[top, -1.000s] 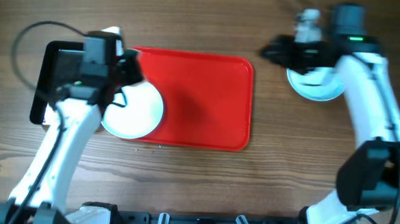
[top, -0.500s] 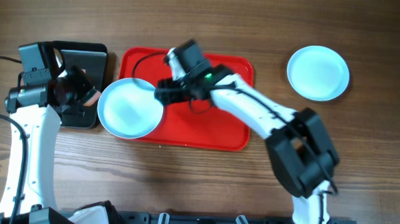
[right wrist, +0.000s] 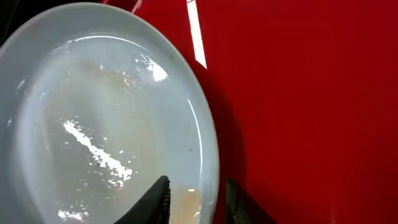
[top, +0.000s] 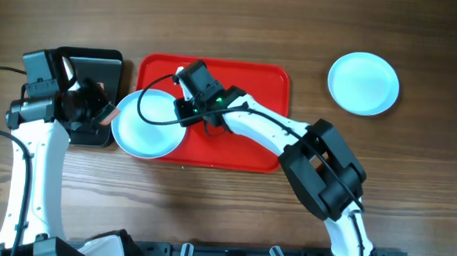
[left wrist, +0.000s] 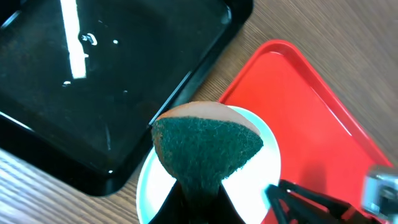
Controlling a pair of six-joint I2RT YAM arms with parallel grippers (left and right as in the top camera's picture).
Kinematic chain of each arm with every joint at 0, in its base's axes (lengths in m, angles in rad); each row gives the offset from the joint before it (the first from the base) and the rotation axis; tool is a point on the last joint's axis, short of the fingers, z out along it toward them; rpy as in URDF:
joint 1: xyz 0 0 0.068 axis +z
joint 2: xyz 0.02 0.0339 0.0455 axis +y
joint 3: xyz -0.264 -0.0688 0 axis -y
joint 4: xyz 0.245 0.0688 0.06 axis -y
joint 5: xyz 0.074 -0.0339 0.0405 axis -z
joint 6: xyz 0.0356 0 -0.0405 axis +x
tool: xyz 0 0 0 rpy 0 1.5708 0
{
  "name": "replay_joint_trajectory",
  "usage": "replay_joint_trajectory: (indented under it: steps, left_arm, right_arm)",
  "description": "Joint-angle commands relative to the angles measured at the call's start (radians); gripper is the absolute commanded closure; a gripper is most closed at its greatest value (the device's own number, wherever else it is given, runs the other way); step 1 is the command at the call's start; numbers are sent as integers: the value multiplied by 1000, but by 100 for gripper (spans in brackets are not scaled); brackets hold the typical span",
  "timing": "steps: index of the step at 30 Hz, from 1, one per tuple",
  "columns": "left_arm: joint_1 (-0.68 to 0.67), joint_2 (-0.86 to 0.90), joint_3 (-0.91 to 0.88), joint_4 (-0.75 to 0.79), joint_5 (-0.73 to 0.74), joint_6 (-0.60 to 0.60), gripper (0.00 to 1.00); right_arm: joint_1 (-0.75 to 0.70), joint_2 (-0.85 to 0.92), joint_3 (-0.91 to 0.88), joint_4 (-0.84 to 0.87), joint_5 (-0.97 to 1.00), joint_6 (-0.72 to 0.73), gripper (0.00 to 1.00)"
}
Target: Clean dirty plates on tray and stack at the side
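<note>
One plate (top: 146,124) lies at the left end of the red tray (top: 235,144), overhanging its edge. Its wet face (right wrist: 93,124) shows a faint orange-brown smear (right wrist: 185,202) near the rim. My right gripper (top: 184,110) (right wrist: 198,186) has narrowed on that plate's right rim, one finger inside and one outside. My left gripper (top: 92,109) (left wrist: 199,202) is shut on a sponge (left wrist: 208,143) with a green scouring face. It hangs over the plate's left edge (left wrist: 264,180) beside the black tray. A second plate (top: 363,82) lies on the table at the far right.
The black tray (top: 91,66) (left wrist: 93,81) stands just left of the red tray, wet and shiny inside. The right arm stretches across the red tray from the lower right. Bare wooden table (top: 224,214) surrounds both trays.
My right arm swung from the far-right plate across to the plate on the tray, and its jaws narrowed round the rim. My left arm drew back from that plate toward the black tray.
</note>
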Motion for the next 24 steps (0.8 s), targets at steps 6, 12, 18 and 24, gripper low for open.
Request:
replay_joint_trajectory:
  steps: [6, 12, 18, 24]
  left_arm:
    - [-11, -4, 10, 2, 120, 40, 96]
    - [-154, 1, -3, 5, 131, 40, 96]
    - [-343, 58, -85, 111, 131, 2, 96]
    - [-472, 208, -122, 338, 131, -33, 96]
  right_arm:
    - [-4, 49, 7, 2, 32, 23, 88]
    - [-55, 40, 34, -120, 121, 89, 96]
    - [-153, -38, 36, -271, 154, 135, 96]
    - [-168, -45, 35, -371, 135, 142, 96]
